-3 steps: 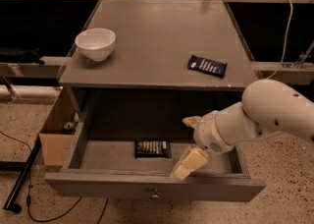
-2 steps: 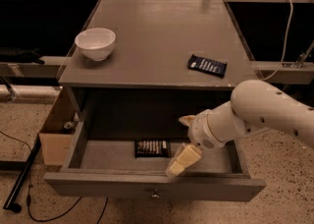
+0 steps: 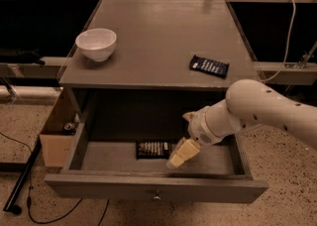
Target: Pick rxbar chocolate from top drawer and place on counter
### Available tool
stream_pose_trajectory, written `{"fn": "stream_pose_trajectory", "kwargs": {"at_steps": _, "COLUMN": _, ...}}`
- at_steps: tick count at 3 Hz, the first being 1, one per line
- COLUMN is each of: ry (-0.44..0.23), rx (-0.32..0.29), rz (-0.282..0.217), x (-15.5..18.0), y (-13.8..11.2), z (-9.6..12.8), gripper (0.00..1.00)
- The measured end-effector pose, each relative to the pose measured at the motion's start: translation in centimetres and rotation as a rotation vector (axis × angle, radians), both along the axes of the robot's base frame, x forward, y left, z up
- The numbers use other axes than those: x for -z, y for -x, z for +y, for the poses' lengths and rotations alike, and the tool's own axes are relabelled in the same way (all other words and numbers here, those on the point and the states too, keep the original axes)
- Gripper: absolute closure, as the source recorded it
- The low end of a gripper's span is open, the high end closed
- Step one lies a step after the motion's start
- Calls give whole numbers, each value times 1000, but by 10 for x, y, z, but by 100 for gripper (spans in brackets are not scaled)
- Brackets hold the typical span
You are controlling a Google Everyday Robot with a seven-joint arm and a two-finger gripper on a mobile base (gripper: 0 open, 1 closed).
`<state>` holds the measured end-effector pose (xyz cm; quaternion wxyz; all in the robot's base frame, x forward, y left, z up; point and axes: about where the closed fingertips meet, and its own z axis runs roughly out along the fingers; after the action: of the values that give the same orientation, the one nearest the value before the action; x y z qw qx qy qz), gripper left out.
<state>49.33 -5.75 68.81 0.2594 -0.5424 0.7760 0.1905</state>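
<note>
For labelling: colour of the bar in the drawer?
The rxbar chocolate: dark brown-black, pale lettering, camera view; gripper is beside it in top drawer.

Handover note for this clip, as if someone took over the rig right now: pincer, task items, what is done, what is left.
Pincer: down inside the open top drawer, at the right end of the rxbar chocolate.
Bar: lying flat on the drawer floor, not lifted.
Counter: holds a white bowl on the left and a dark blue bar on the right; that bar is not the target.
Done: drawer open, arm reached in.
Left: grasp the bar, lift it out, set it on the counter.
</note>
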Motion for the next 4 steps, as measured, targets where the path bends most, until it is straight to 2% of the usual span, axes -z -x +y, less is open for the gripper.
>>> {"fn": "stream_pose_trajectory", "kwargs": {"at_steps": 2, "ry": 22, "rx": 19, "rz": -18, "x": 22, "y": -27, "z": 14, "gripper": 0}}
{"fn": "stream_pose_trajectory", "kwargs": {"at_steps": 4, "ry": 70, "rx": 0, "rz": -12, "x": 54, "y": -28, "z": 37, "gripper": 0}}
